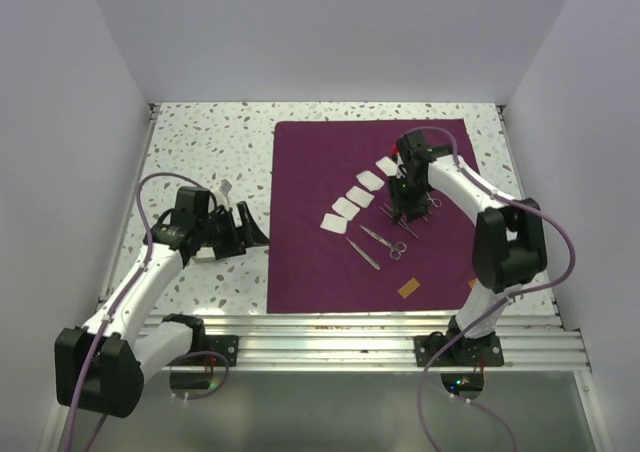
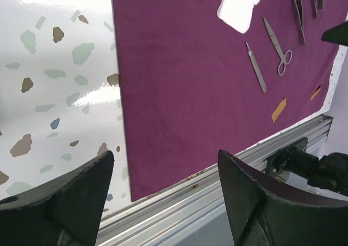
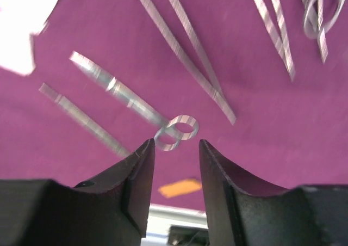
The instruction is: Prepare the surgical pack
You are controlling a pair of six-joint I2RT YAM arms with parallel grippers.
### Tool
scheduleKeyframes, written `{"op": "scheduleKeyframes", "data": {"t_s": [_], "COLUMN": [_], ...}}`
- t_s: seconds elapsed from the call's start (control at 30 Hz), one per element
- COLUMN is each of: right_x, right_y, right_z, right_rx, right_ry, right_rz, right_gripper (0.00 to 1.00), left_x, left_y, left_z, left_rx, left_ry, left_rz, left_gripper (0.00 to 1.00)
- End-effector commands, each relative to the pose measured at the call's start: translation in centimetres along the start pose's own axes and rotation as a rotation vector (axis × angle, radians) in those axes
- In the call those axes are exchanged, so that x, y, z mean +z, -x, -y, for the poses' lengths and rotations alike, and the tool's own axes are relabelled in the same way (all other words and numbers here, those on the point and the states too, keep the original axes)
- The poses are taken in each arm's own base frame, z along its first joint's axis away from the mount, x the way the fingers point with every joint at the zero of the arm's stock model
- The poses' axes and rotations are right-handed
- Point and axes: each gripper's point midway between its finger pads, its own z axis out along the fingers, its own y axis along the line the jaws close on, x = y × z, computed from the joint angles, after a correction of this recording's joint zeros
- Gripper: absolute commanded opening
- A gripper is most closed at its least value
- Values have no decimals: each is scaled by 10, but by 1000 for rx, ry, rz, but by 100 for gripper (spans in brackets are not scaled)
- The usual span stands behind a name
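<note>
The dark purple cloth (image 1: 330, 262) lies flat right of centre. White gauze squares (image 1: 355, 197) run diagonally across it. Beside them lie scissors (image 1: 385, 242) and a thin steel scalpel handle (image 1: 363, 254). My right gripper (image 1: 405, 212) hovers over more steel instruments. In its wrist view the gripper (image 3: 174, 148) has its jaws partly apart with nothing between them, just short of the scissors' rings (image 3: 176, 131); long forceps (image 3: 187, 44) lie beyond. My left gripper (image 1: 250, 230) sits at the cloth's left edge, the gripper (image 2: 166, 164) open and empty above the speckled tabletop.
An orange tab (image 1: 407, 289) lies on the cloth near its front edge, also the tab (image 3: 180, 188) below the right jaws. The speckled tabletop (image 1: 200, 142) stretches left of the cloth. A metal rail (image 1: 350, 332) runs along the near edge; white walls enclose the table.
</note>
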Motion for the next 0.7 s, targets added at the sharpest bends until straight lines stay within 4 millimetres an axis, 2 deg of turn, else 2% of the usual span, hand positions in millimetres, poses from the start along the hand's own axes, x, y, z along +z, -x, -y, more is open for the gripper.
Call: {"op": "scheduleKeyframes", "data": {"t_s": [0.0,0.2,0.43,0.67], "right_x": [11,41,58,65], "right_y": [22,31,35,31], "right_z": [16,21,27,32], "right_rx": [-86,-114,-115,-118], "right_ry": [-91,-116,-149,-177], "right_rz": [6,-28,-40,-54], "right_gripper": [43,44,43,29], "left_x": [0,3,7,8], "left_y": [21,28,26,25], "left_z": [23,30,33,33], "left_rx": [88,106,107,111], "left_ry": [-82,-99,-102,-103], "left_rz": [39,19,-7,-14], "left_gripper": [80,79,79,79]}}
